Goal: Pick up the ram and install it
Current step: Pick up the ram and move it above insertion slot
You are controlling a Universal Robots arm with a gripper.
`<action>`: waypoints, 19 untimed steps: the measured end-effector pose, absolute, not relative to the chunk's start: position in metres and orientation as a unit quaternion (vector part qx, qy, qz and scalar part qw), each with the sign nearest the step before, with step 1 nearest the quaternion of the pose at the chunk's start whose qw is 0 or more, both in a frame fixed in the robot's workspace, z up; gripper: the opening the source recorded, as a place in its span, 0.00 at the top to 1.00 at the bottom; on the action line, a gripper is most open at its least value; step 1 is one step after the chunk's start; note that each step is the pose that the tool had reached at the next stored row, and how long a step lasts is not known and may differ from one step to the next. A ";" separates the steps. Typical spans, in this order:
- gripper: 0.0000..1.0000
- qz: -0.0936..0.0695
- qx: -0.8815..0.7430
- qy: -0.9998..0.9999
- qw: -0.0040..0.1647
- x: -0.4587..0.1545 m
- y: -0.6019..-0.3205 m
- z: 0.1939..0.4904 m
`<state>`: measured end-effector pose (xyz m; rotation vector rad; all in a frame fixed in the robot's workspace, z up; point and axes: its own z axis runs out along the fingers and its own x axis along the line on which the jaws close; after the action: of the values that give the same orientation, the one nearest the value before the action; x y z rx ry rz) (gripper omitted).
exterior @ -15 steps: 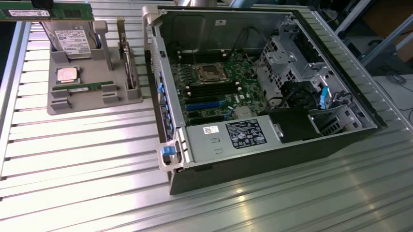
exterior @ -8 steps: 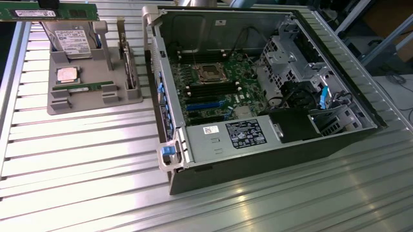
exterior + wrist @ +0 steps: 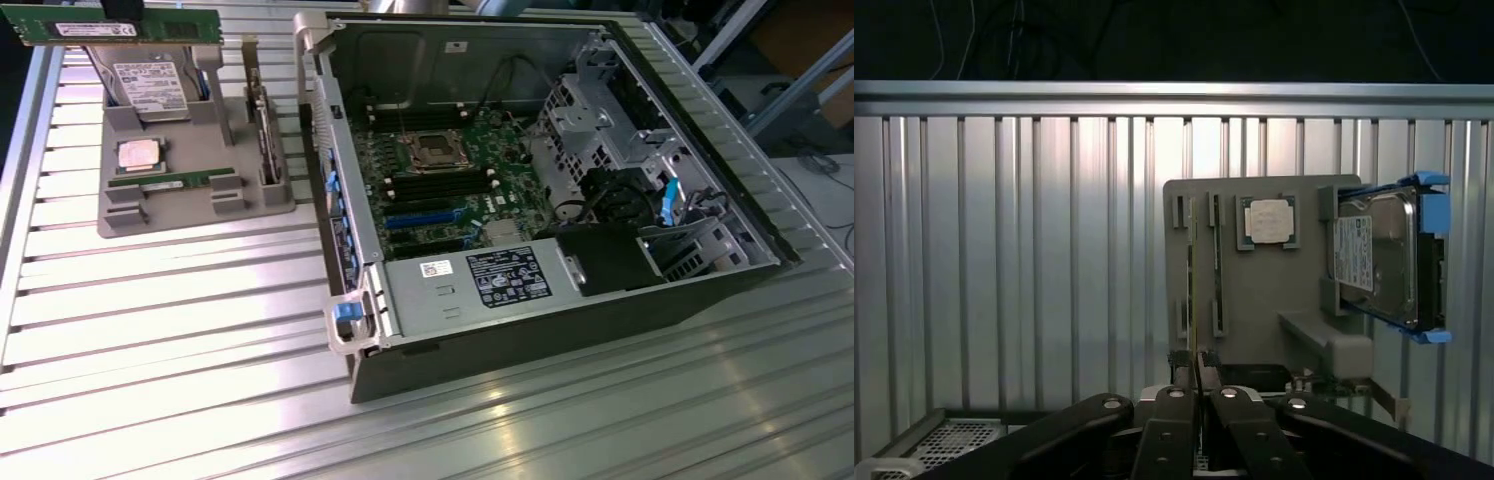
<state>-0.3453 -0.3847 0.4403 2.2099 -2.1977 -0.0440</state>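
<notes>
Ram (image 3: 120,28) sits clamped between my closed fingers (image 3: 1169,430), at the upper left of the exterior view, above the tray (image 3: 187,205) and well apart from the case (image 3: 534,340) to its right. Its long axis runs across that frame, broad face showing. The wrist view gives it edge-on, a thin line.

Grey tray (image 3: 187,208) on ribbed table (image 3: 160,330); drive (image 3: 154,80) and CPU (image 3: 140,155) on it, card (image 3: 267,130) upright at its edge, open case (image 3: 534,350) beside it.
</notes>
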 end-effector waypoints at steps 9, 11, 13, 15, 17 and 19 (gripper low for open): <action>0.88 -0.014 0.709 -0.705 0.013 -0.332 -0.385 0.435; 0.88 -0.014 0.709 -0.705 0.013 -0.329 -0.385 0.434; 0.88 -0.014 0.709 -0.705 0.013 -0.325 -0.385 0.434; 0.88 -0.014 0.709 -0.705 0.013 -0.320 -0.385 0.434; 0.88 -0.014 0.709 -0.705 0.013 -0.315 -0.385 0.434; 0.88 -0.014 0.709 -0.705 0.013 -0.312 -0.385 0.434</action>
<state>-0.3123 -0.3847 0.4344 2.2093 -2.1972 -0.0428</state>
